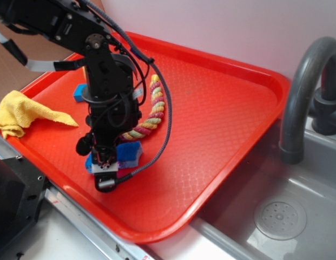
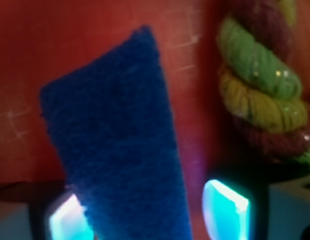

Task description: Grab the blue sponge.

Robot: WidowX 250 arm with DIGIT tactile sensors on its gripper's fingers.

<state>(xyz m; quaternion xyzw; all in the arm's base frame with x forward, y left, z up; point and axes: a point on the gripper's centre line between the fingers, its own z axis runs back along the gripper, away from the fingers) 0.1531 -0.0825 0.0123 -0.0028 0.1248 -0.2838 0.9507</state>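
The blue sponge point(image 2: 115, 140) lies flat on the red tray point(image 1: 211, 108), its rough dark-blue top in the middle of the wrist view. In the exterior view it shows on both sides of the gripper. My gripper point(image 1: 104, 165) is lowered over the sponge's near end and is open. In the wrist view the gripper point(image 2: 147, 215) straddles the sponge. The left fingertip point(image 2: 70, 222) is against the sponge's edge. The right fingertip point(image 2: 225, 210) stands apart from it, with a strip of tray showing between.
A multicoloured rope point(image 1: 150, 111) lies just right of the sponge and appears close by in the wrist view point(image 2: 259, 90). A small blue block point(image 1: 80, 92) sits behind the arm. A yellow cloth point(image 1: 21, 114) drapes over the tray's left rim. A sink point(image 1: 281, 216) and grey faucet point(image 1: 300, 92) are at right.
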